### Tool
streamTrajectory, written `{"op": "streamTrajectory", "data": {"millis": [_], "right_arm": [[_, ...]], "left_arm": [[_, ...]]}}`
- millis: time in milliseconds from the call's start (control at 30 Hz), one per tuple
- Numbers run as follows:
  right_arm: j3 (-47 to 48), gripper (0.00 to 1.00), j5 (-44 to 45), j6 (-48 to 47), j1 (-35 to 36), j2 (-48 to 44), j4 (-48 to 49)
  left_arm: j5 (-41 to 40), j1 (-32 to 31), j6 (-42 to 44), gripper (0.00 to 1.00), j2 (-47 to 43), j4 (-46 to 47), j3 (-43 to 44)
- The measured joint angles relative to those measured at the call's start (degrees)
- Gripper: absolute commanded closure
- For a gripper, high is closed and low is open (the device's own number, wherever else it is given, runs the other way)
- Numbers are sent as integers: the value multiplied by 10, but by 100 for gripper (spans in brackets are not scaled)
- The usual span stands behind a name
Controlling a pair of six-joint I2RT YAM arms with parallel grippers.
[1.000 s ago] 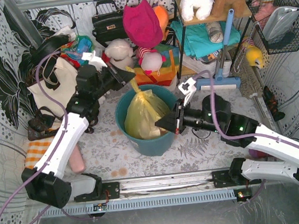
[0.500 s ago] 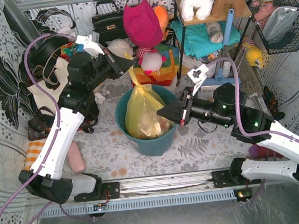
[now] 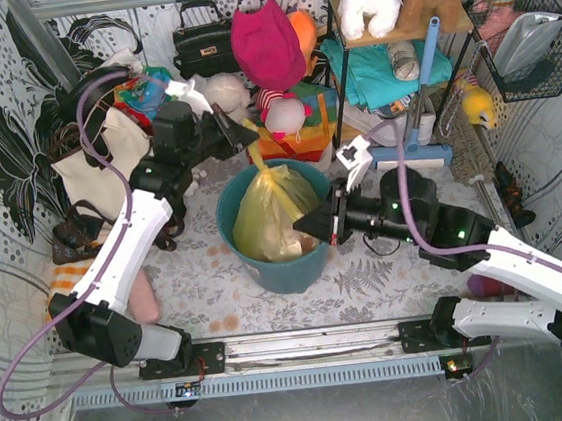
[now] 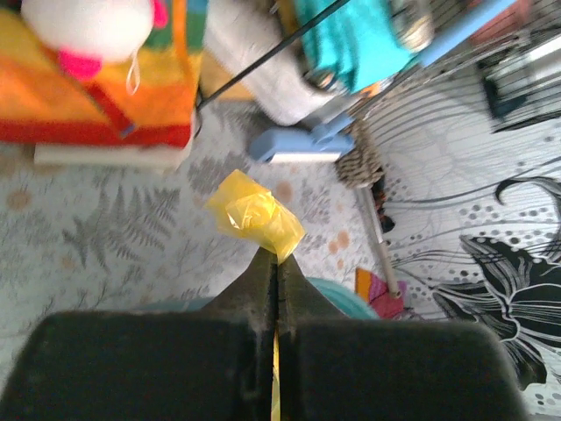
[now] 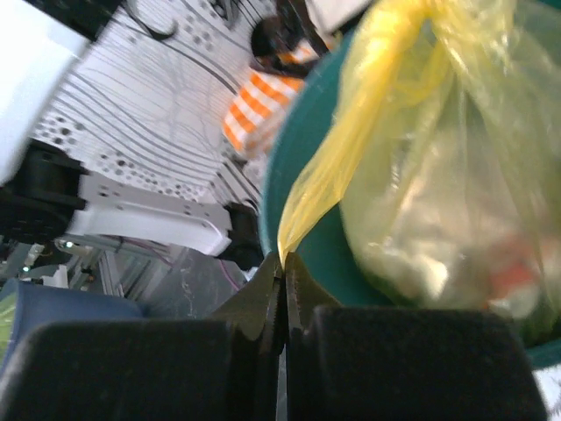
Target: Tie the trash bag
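The trash bag (image 3: 265, 217), thin yellow plastic with pale crumpled contents, sits in a round teal bin (image 3: 285, 270) mid-table. My left gripper (image 3: 250, 135) is above the bin's far rim, shut on one twisted ear of the bag that runs up from its neck. In the left wrist view a yellow end (image 4: 254, 215) sticks out past the left gripper (image 4: 277, 260). My right gripper (image 3: 299, 227) is at the bin's right side, shut on a second ear. The right wrist view has that strand (image 5: 346, 167) running from the right gripper (image 5: 282, 261) up to the bag (image 5: 456, 184).
A cream tote bag (image 3: 105, 159) stands left of the left arm. Plush toys, a pink hat (image 3: 265, 43) and a striped box (image 3: 298, 128) crowd the area behind the bin. A blue mop (image 3: 418, 126) and a shelf rack (image 3: 387, 69) stand at back right.
Half a second ago both grippers were higher and the bag was lifted in the bin. Both have come back down and the bag has sunk again. Both grips held.
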Motion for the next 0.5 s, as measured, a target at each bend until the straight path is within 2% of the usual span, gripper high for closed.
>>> {"op": "streamTrajectory", "data": {"millis": [133,200,300,500], "right_arm": [[74,100,1,-23,0,6,-6],[85,100,2,-30,0,-3,-3],[73,100,3,-31,0,-21,-5],[-20,100,4,-7,0,-39,-10]], "left_arm": [[1,-1,8,100,-4,2,70],[4,-2,8,100,-17,13,74],[7,-2,4,100,-33,32,53],[21,-8,-12,100,-24,59,-34]]}}
